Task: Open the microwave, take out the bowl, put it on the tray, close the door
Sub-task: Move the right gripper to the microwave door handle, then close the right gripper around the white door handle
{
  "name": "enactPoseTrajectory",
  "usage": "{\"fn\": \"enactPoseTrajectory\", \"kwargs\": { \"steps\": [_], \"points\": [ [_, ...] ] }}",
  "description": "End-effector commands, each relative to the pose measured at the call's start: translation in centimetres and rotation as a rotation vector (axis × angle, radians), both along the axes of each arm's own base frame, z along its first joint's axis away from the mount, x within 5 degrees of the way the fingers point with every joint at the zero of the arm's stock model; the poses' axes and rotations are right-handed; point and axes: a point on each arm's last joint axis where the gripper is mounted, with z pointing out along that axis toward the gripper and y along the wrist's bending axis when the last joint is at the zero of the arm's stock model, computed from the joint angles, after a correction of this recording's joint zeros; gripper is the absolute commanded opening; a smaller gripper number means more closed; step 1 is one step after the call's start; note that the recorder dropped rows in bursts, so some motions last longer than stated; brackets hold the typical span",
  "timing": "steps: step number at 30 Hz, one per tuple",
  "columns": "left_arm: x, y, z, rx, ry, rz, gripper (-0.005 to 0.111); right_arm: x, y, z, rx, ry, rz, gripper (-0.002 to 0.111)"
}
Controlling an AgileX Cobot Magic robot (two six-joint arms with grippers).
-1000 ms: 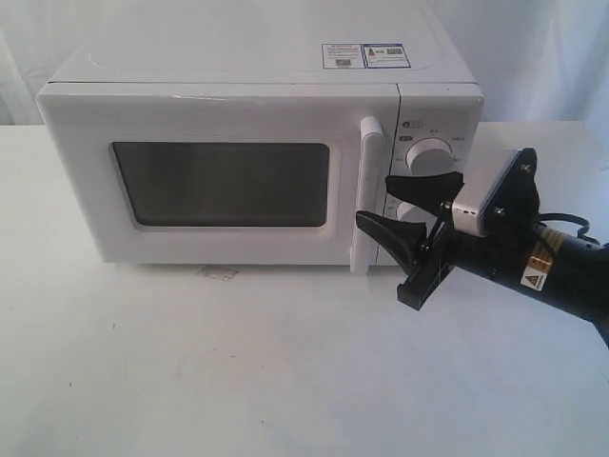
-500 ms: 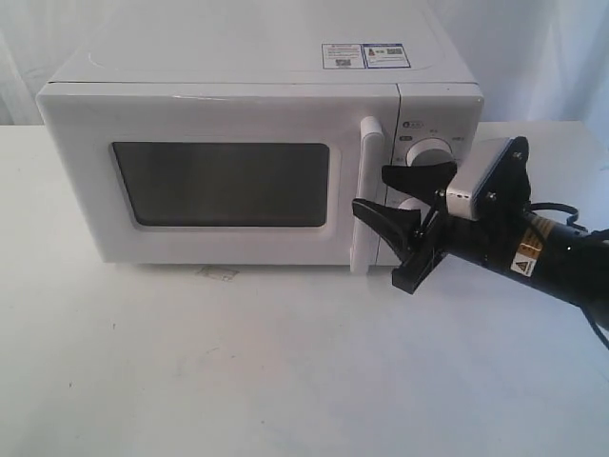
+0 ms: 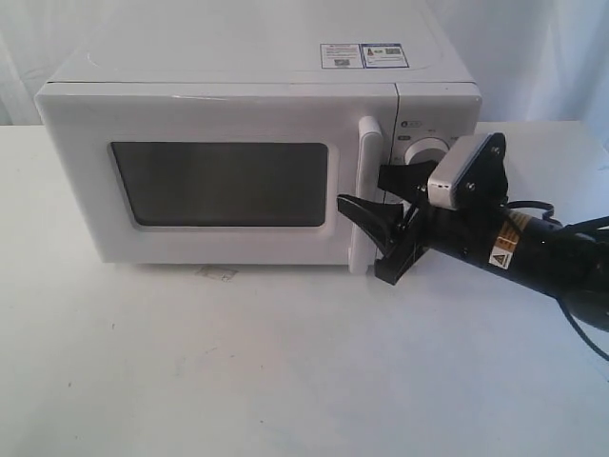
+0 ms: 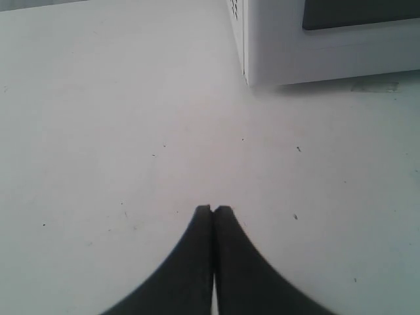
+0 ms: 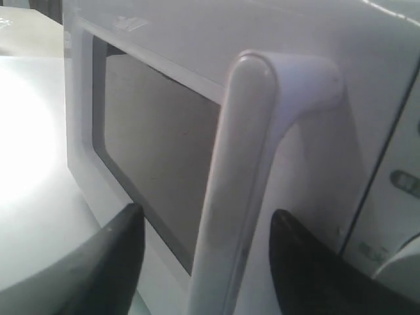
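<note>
The white microwave (image 3: 257, 114) stands at the back of the table with its door (image 3: 219, 181) shut. In the exterior view my right gripper (image 3: 362, 188) is open, one finger on each side of the door's vertical bar handle (image 3: 368, 152). The right wrist view shows the handle (image 5: 243, 164) between the two black fingers (image 5: 115, 256), with gaps on both sides. My left gripper (image 4: 213, 210) is shut with nothing in it and hovers over bare table near a lower corner of the microwave (image 4: 315, 46). The bowl and the tray are out of view.
Two round dials (image 3: 428, 152) sit right of the handle, just behind my right gripper. A small flat scrap (image 3: 219, 273) lies on the white table (image 3: 238, 362) in front of the microwave. A pale curtain hangs behind.
My right gripper has moved left, staying open, from beside the dials until its fingers straddle the door handle. The door has not moved.
</note>
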Motion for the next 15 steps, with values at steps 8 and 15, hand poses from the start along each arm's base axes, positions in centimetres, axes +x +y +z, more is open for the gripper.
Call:
{"fn": "enactPoseTrajectory", "kwargs": {
  "steps": [8, 15],
  "points": [
    [-0.02, 0.01, -0.11, -0.006, 0.001, 0.004, 0.000, 0.38, 0.99, 0.14, 0.017, -0.008, 0.041, 0.038],
    [-0.02, 0.01, -0.11, -0.006, 0.001, 0.004, 0.000, 0.38, 0.99, 0.14, 0.066, 0.049, 0.040, 0.032]
  ]
}}
